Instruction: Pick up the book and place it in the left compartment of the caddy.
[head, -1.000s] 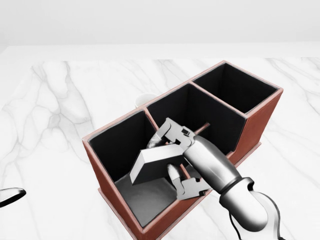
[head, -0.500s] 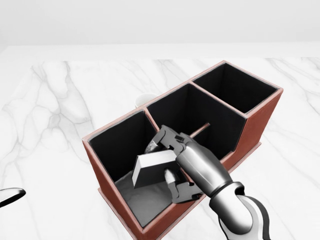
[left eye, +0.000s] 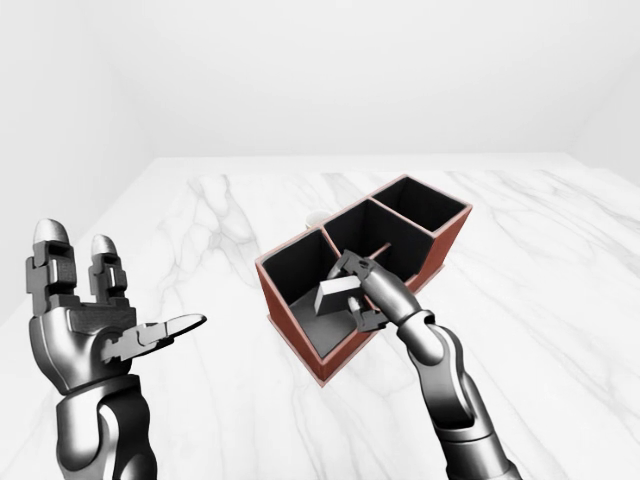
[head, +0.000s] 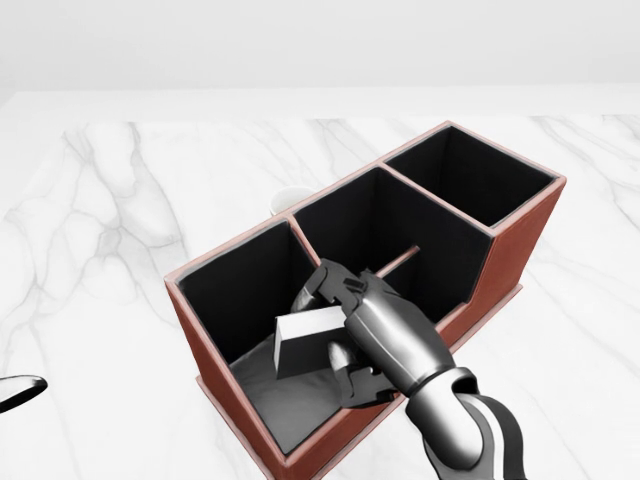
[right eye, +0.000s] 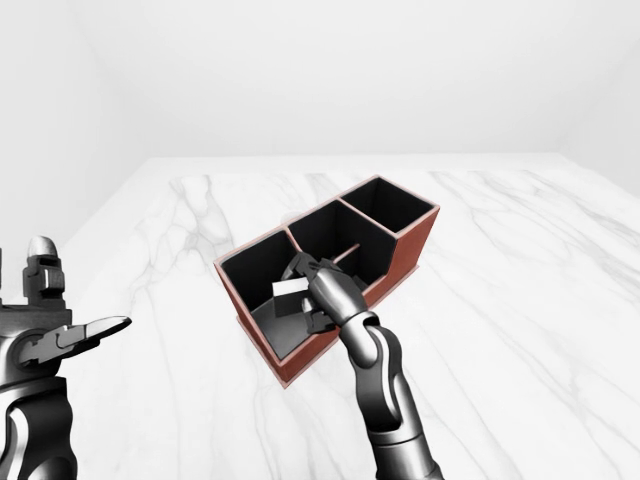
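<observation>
Since a second ago you have carried the book (head: 308, 341) slightly lower inside the left compartment of the caddy (head: 520, 238), so it now sits nearly level rather than tilted; your forearm has swung in with it. The camera itself has not shifted (the marble veins sit where they were).

Your right hand (head: 350, 335) has its fingers (head: 322, 283) closed round the book, pinching it at its right end, with one finger above and the thumb side below it. The book is a black block with a white top edge, lying nearly level, its lower edge close to the compartment's grey floor; you cannot tell from these views whether it touches that floor.

The caddy is red-brown outside and dark inside, with three compartments in a diagonal row on the white marble table (head: 100, 250). A small white round thing (head: 288, 199) peeks out just beyond its far wall.

Your left hand (left eye: 85, 320) is held up well apart from the caddy at the left-eye view's lower left, fingers spread and holding nothing.
</observation>
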